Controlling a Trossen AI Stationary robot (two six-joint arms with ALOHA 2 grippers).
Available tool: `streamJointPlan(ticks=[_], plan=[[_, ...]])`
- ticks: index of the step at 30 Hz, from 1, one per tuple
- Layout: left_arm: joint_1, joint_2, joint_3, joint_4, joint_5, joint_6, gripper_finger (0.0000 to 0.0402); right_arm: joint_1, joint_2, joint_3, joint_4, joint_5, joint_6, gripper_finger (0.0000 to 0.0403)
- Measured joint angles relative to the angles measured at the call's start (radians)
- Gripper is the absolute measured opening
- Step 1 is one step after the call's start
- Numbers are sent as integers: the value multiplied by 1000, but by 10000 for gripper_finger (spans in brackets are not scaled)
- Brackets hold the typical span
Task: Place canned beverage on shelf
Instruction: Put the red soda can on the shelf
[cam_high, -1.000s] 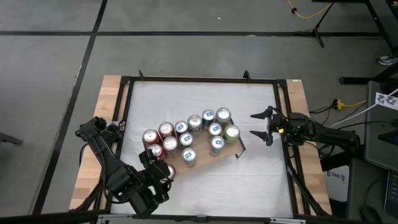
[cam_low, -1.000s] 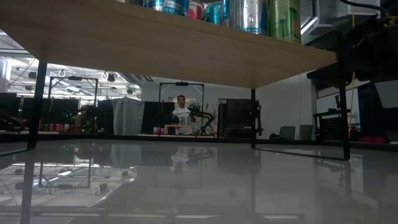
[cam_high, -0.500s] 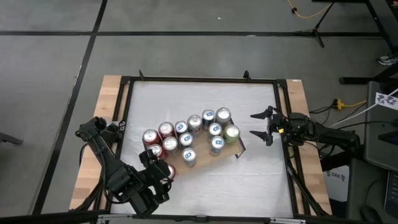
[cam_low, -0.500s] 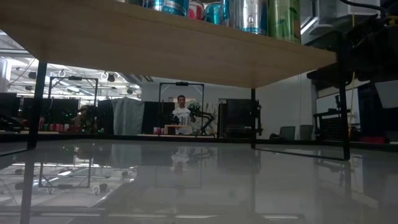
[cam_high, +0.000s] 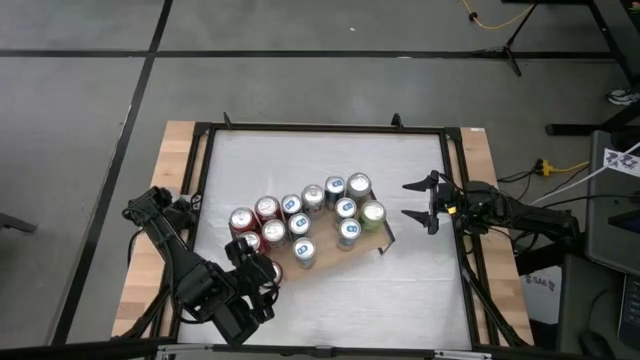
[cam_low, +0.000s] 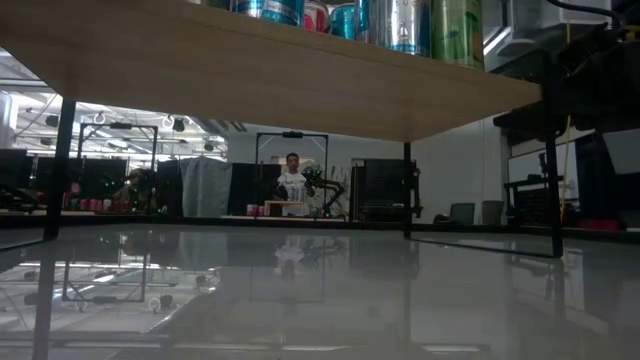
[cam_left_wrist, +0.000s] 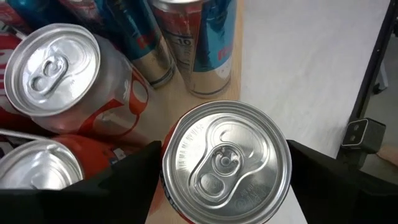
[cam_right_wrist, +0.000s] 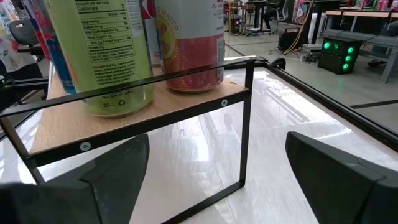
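Eased wider around red aluminium can (cam_left_wrist: 226, 163), left gripper (cam_left_wrist: 217, 180) stands part open, flanking it on light-brown wooden shelf (cam_left_wrist: 231, 68). Release step; next calls for straight lift clear. Right gripper (cam_high: 418, 200) waits wide open, holding nothing.

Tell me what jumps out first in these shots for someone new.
The crowd of cans packed upright on the small wooden shelf in the middle of the white table. Next, the left gripper at the shelf's near-left corner, its jaws flanking a red can without visibly pressing it. The right gripper waits open just off the shelf's right end.
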Motion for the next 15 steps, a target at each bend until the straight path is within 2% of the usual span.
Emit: streamJointPlan(ticks=[4,15], plan=[[0,0,0,3,-4,46,310,0,0,0,0,0,0,367],[29,0,-1,-2,-27,55,310,0,0,0,0,0,0,367]])
